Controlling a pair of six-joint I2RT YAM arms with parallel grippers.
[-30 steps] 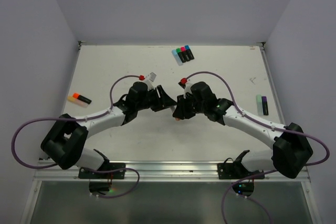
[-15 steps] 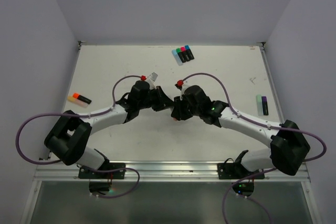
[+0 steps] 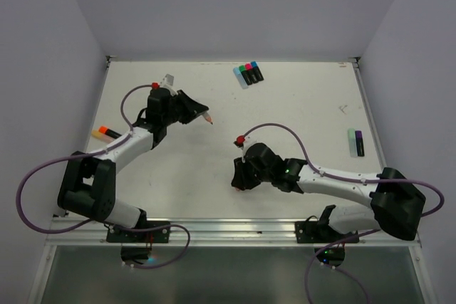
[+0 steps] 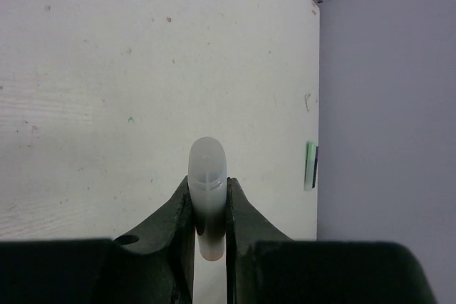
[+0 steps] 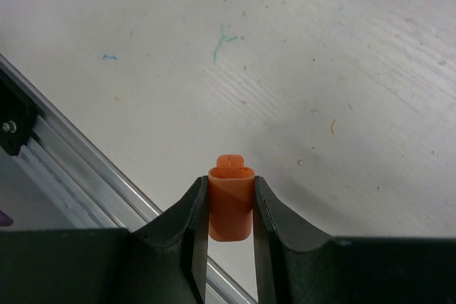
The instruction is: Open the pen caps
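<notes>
The right gripper (image 3: 239,179) is clamped on an orange cap (image 5: 231,208). The cap stands upright between the two fingers and is held off the table (image 3: 178,176), a little toward 6 o'clock from the table's middle. Its open end cannot be made out in the wrist view. Below it the white surface shows stray pen marks, and a metal rail (image 5: 85,154) runs along the near edge. The left gripper (image 3: 200,113) sits well apart from the right one, out toward 10 o'clock. Its fingers are closed tight on a pale see-through pen body (image 4: 207,190), whose bare tip points back toward the table's centre in the overhead view (no cap on that end). A row of pens (image 3: 248,73) lies side by side at 12 o'clock near the far edge, showing teal and pink caps among them. A pair of pens (image 3: 356,142) with green and purple ends lies at 3 o'clock. An orange-capped pen (image 3: 107,133) with a black barrel lies at 9 o'clock, just beside the left arm.
</notes>
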